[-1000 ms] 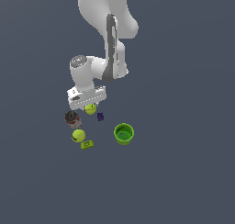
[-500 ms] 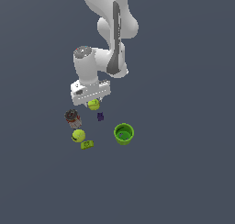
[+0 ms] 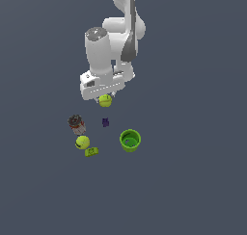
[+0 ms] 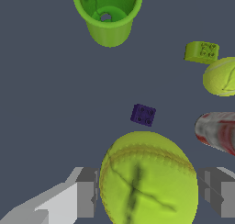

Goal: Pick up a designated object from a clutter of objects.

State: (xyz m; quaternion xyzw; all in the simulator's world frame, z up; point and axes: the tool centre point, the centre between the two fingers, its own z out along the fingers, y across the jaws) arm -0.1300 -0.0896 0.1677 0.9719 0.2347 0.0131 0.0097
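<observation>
My gripper (image 3: 105,98) is shut on the yellow-green tennis ball (image 3: 105,101) and holds it lifted above the surface. In the wrist view the ball (image 4: 148,182) fills the space between my two fingers (image 4: 86,192). The second near-identical ball (image 3: 82,142) lies on the surface below, next to the flat green block (image 3: 91,151); it also shows in the wrist view (image 4: 222,76). The tiny purple block (image 3: 105,122) lies under the held ball and shows in the wrist view (image 4: 143,114).
A bright green cup (image 3: 130,140) stands upright at the exterior view's right of the clutter. A dark-topped grey-red can (image 3: 76,124) stands at the exterior view's left. The flat green block (image 4: 202,52) and can (image 4: 218,131) show in the wrist view.
The arm has risen with the ball held between the fingers, further above the surface. The other items have not moved.
</observation>
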